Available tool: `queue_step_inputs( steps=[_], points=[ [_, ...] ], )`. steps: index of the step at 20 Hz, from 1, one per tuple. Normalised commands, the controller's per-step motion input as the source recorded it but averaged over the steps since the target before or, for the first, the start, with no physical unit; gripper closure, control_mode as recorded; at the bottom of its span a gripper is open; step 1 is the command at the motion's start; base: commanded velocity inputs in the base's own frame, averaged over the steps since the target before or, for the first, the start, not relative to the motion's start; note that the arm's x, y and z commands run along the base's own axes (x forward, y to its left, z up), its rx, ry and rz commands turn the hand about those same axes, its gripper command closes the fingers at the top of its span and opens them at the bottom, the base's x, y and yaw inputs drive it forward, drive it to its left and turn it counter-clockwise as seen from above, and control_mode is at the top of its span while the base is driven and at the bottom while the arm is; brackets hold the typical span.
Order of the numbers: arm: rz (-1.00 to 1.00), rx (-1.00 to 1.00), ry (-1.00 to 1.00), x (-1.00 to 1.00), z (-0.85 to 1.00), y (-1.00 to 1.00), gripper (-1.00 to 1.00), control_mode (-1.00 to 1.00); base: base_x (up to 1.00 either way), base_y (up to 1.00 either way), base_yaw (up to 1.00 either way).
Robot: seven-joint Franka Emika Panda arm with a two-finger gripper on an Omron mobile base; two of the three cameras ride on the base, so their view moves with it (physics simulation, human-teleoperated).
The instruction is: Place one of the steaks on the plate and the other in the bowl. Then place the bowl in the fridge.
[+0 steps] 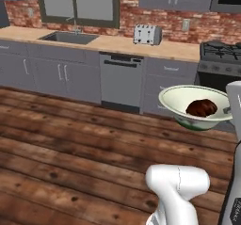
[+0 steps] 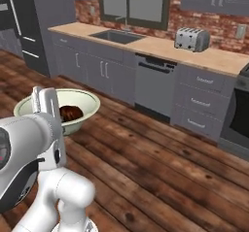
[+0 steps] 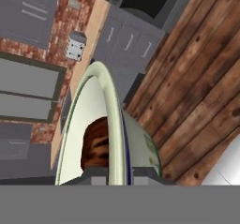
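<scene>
the bowl [image 1: 197, 107] rides in the air above the wooden floor [image 1: 70, 163], carried by its rim with the jaws of the gripper [image 3: 117, 177] clamped on that rim, one tip inside and one outside in the hand view. the darker brown-red steak [image 1: 201, 108] lies inside it, so the bowl half of the sorting looks done; the plate and the other steak are out of sight, so i cannot tell whether that half is finished. what remains, by my reading, is getting the bowl into the fridge [image 2: 22, 27] — its dark grey side with a long silver handle stands at the far left of the right base view, doors seemingly closed. the room is a brick-walled kitchen: a long wooden bench [image 1: 117, 43] carries a sink [image 1: 68, 37] and a toaster [image 1: 147, 34], a dishwasher [image 1: 121, 80] sits below — a stove [image 1: 221, 54] at the right end.
</scene>
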Motion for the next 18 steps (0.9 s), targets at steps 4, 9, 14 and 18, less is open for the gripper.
queue_step_inputs(
  steps=[4, 9, 14, 18],
  points=[
    [0.00, 0.00, 0.00, 0.00, 0.00, 0.00, 1.00, 1.00, 1.00, 0.98, -0.06],
    [0.00, 0.00, 0.00, 0.00, 0.00, 0.00, 1.00, 1.00, 1.00, -0.42, 0.16],
    [0.00, 0.00, 0.00, 0.00, 0.00, 0.00, 1.00, 1.00, 1.00, 0.21, 0.31],
    [0.00, 0.00, 0.00, 0.00, 0.00, 0.00, 1.00, 1.00, 1.00, 1.00, 0.06]
  ],
)
